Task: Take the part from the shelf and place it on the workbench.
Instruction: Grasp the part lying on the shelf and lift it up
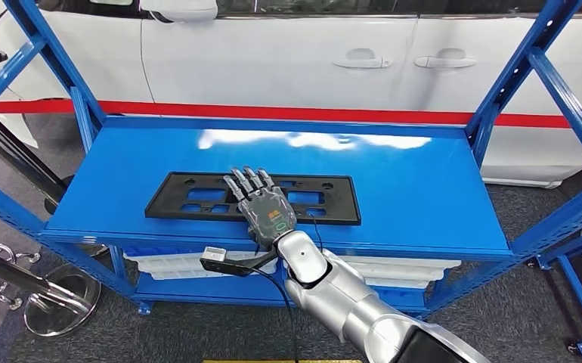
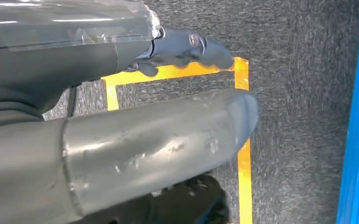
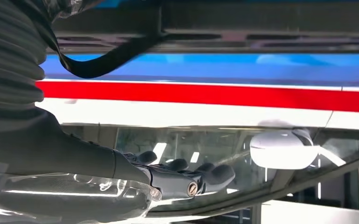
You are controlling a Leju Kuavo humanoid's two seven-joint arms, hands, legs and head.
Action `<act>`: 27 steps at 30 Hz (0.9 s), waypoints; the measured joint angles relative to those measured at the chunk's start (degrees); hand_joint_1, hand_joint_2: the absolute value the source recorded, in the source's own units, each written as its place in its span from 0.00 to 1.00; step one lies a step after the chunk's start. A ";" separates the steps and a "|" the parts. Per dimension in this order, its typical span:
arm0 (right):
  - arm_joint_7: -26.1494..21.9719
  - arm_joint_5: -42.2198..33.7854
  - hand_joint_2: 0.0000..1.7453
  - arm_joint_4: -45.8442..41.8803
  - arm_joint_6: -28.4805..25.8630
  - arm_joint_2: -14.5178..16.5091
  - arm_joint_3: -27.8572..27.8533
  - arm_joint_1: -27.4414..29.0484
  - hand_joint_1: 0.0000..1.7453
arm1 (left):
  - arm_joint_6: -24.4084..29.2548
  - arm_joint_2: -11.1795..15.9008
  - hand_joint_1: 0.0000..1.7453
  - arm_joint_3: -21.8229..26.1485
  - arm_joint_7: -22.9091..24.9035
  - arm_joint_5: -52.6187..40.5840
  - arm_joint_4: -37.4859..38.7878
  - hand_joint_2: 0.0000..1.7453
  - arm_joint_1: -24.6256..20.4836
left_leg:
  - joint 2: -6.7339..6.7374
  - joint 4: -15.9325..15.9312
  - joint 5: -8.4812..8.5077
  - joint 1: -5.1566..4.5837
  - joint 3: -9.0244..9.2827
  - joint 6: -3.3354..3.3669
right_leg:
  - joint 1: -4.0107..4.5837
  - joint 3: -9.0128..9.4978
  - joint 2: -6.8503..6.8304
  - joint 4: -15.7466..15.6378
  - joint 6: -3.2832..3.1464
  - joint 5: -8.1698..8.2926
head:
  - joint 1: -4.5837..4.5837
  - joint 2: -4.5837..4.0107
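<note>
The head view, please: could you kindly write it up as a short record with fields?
part: black flat frame with cut-outs, lying on the blue shelf
right hand: over the part's middle, fingers extended across it; grip not confirmed
left hand: hanging over grey carpet with yellow tape
background: white car behind a red barrier tape
lower level: white trays
</note>
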 joint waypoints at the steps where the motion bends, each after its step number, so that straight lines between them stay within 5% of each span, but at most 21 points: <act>1: 0.02 0.05 1.00 0.43 -0.06 0.16 -0.01 -0.03 0.00 | 0.00 0.08 0.00 0.00 0.02 -0.02 0.00 0.00 -0.02 | 0.01 2.53 -0.68 0.06 -1.26 -0.21 | 0.03 -0.17 -0.02 0.31 0.04 -0.14 | 0.00 0.00; 3: 0.20 0.31 1.00 1.18 -0.08 0.39 0.00 -0.10 0.00 | 0.00 0.26 0.00 0.00 0.04 -0.12 0.00 0.00 -0.06 | 0.05 1.24 1.28 0.18 -0.69 -0.46 | 0.02 -0.44 0.00 1.13 0.25 -0.59 | 0.00 0.00; 6: 1.11 1.39 1.00 2.34 -0.06 1.00 0.01 -0.68 0.00 | -0.03 0.54 0.00 -0.02 0.16 -0.58 0.00 0.00 -0.45 | 0.09 -9.07 5.73 0.17 4.53 -0.15 | 0.14 -0.70 0.08 2.48 0.95 -1.49 | 0.01 0.00; 11: 2.07 2.88 1.00 4.62 0.04 1.92 0.02 -1.75 0.00 | -0.22 0.73 0.00 -0.09 0.55 -1.14 0.00 0.00 -0.89 | -0.03 -11.55 6.34 0.12 5.51 1.49 | 0.21 -1.19 0.19 3.26 2.22 -2.05 | 0.02 0.01; 13: 2.57 3.62 1.00 5.78 0.25 2.13 0.06 -2.36 0.00 | -0.33 0.73 0.00 -0.10 0.67 -1.34 0.00 0.00 -1.15 | 0.02 -11.76 6.55 0.36 5.47 2.11 | -0.03 -3.06 0.34 7.46 2.93 -4.76 | 0.02 0.01; 15: 3.20 4.15 1.00 7.13 0.63 2.19 0.10 -2.79 0.00 | -0.43 0.76 0.00 -0.12 0.74 -1.60 0.00 0.00 -1.38 | 0.01 -11.75 6.59 0.35 5.34 2.30 | -0.46 -6.74 0.40 15.23 3.45 -8.44 | 0.02 0.00; 17: 3.74 4.34 1.00 8.45 0.97 2.19 0.11 -2.91 0.00 | -0.49 0.80 0.00 -0.13 0.81 -1.74 0.00 0.00 -1.43 | -0.02 -11.73 6.59 0.35 5.31 2.29 | -0.84 -9.05 0.39 19.51 3.67 -9.14 | 0.03 0.00; 18: 3.90 4.36 1.00 8.95 1.04 2.19 0.12 -2.99 0.00 | -0.50 0.82 0.00 -0.13 0.84 -1.75 0.00 0.00 -1.45 | -0.06 -11.72 6.57 0.35 5.37 2.26 | -0.95 -8.60 0.39 18.23 3.62 -7.73 | 0.03 0.00; 21: 3.99 4.38 1.00 9.86 1.05 2.25 0.12 -3.63 0.00 | -0.55 0.82 0.00 -0.14 0.86 -1.81 0.00 0.00 -1.67 | -0.14 -11.74 6.46 0.31 5.62 1.93 | -0.84 -3.44 0.44 6.80 2.91 -1.86 | 0.03 0.01; 23: 3.99 4.38 1.00 10.30 1.06 2.32 0.12 -4.02 0.00 | -0.56 0.82 0.00 -0.15 0.87 -1.83 0.00 0.00 -1.84 | -0.16 -11.83 6.48 0.23 5.54 1.35 | -0.52 -1.87 0.51 3.11 2.50 -1.00 | 0.03 0.00; 27: 3.99 4.39 1.00 11.01 1.05 2.54 0.12 -4.25 0.00 | -0.58 0.85 0.00 -0.15 0.88 -1.85 0.00 0.00 -1.95 | -0.11 -11.29 5.79 0.30 5.25 -0.04 | -0.57 -1.43 0.53 1.82 1.42 -0.50 | 0.02 0.01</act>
